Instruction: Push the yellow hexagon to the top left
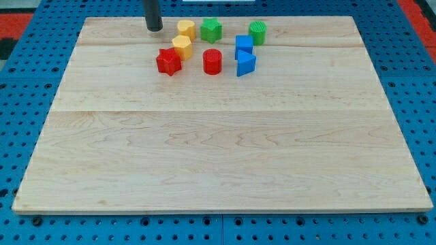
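Wooden board [225, 156], my tip [154, 29] jawless, left of yellow hexagon [181, 46].

All the blocks sit in the upper middle of the frame, near the far edge of the worktop [218, 170]. My tip [154, 29] stands at the cluster's upper left, just left of the yellow heart [186, 28]. Right of that heart is the green star [211, 29], and further right the green cylinder [257, 32]. Below the yellow heart lies the yellow hexagon [181, 47], touching the red star [168, 61] at its lower left. The red cylinder [212, 61] lies right of the red star. The blue cube [244, 45] sits directly above the blue triangle [245, 63].
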Controlling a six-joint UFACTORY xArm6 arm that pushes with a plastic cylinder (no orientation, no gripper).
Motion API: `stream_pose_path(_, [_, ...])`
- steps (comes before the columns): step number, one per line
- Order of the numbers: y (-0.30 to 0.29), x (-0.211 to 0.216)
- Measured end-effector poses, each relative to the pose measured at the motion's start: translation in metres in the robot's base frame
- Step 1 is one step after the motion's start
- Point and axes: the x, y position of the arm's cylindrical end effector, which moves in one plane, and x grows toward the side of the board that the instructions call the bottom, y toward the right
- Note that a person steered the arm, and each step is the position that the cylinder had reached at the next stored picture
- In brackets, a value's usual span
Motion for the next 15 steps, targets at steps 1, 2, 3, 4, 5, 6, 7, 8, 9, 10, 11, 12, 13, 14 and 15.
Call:
stream_pose_path(1, [-0.016, 0.067])
stream_pose_path(2, [-0.031, 0.175])
stream_pose_path(3, [0.076, 0.229])
stream_pose_path(4, [0.149, 0.19])
stream_pose_path(5, [0.132, 0.127])
stream_pose_path(6, [0.134, 0.12])
stream_pose_path(7, [0.151, 0.12])
stream_pose_path(8, [0.167, 0.12])
stream_pose_path(9, [0.186, 0.119])
stream_pose_path(10, [0.212, 0.106])
stream_pose_path(11, [0.2, 0.087])
stream_pose_path(12, [0.131, 0.085])
stream_pose_path(13, [0.101, 0.07])
stream_pose_path(14, [0.057, 0.067])
stream_pose_path(15, [0.015, 0.062])
